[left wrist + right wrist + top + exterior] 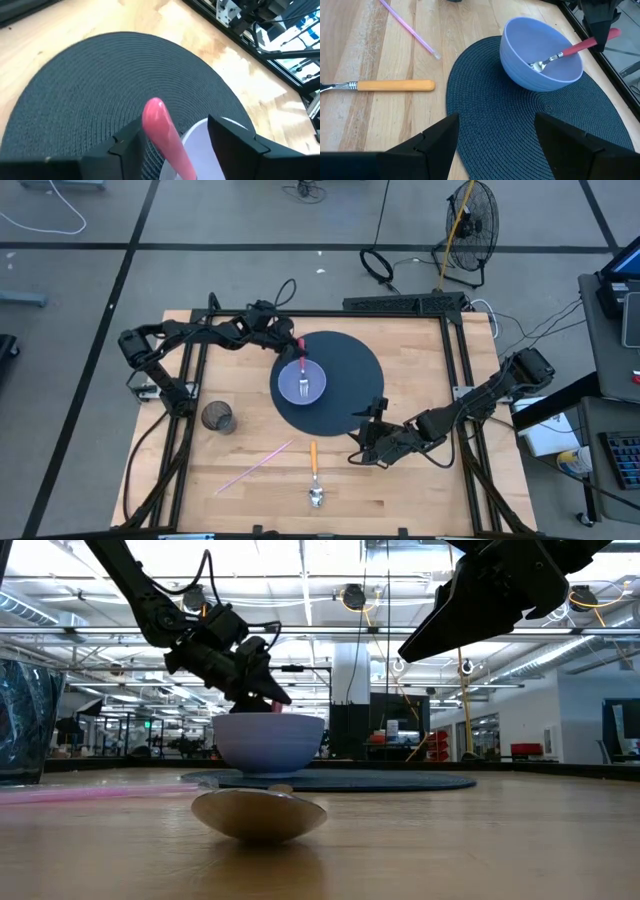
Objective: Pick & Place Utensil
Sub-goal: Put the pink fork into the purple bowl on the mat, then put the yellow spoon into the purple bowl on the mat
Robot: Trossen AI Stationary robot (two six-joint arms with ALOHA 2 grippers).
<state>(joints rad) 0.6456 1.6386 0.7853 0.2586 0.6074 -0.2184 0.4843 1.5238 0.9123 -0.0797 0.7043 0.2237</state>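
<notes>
A fork with a pink handle [570, 51] lies in the pale blue bowl [540, 55], tines down on the bowl's inside and the handle leaning up over the rim. The bowl stands on the round dark woven mat [345, 395] in the middle of the bench [430, 490]. The left gripper [293, 346] hangs at the bowl's rim with its jaws spread on either side of the pink handle's end; in the left wrist view the handle runs up between the two dark fingers [125, 145] with a gap on each side, so whether either finger touches it cannot be told. Off the mat, nearer the front edge of the bench, lies a spoon with an orange handle [314, 472], bowl end toward the front edge, and beside it a thin pink straw [255, 465] lies at a slant. A dark glass cup [218, 417] stands near the bench's left side. The right gripper [368, 442] waits well above the bench by the mat's edge, jaws spread wide and holding nothing.
</notes>
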